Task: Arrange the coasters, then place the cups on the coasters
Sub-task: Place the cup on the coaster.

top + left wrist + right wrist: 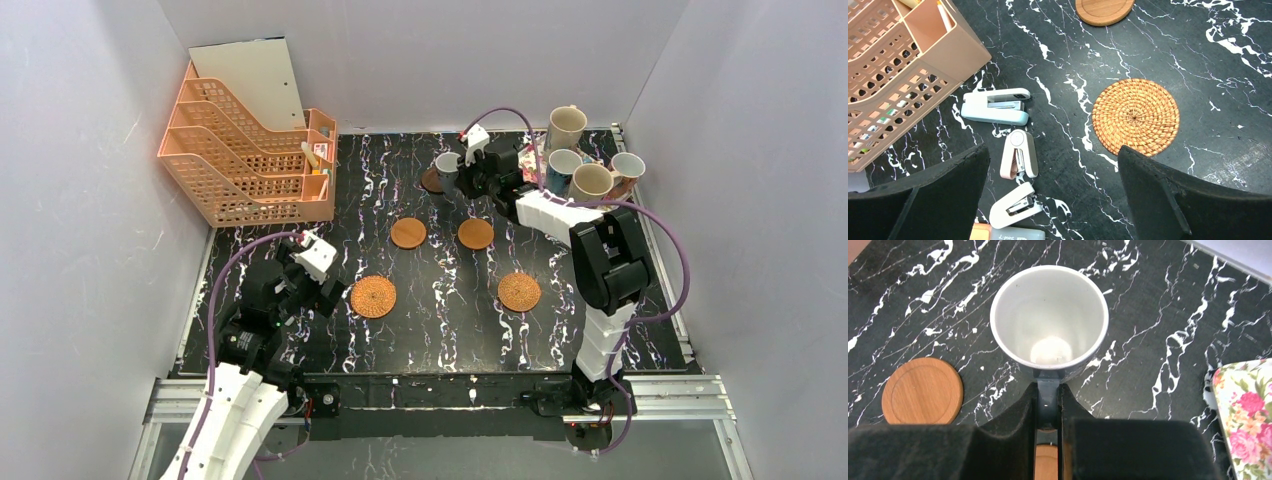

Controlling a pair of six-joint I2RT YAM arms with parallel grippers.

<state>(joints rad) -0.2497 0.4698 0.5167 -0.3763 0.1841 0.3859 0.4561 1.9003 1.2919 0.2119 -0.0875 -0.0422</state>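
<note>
Blue cup [1049, 320] handle clamped by right gripper [1049, 405]; left gripper [1053, 155] agape beside coaster [1135, 116] edge

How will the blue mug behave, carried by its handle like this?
The blue mug looks glazed and rigid, so it is probably fragile if knocked. The right gripper has its jaws shut on the thin handle only, off to one side, so the mug may swing or pivot. The smooth glaze could slip.

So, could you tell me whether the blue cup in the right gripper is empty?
Empty: the blue cup shows only a bare white inside from above.
</note>
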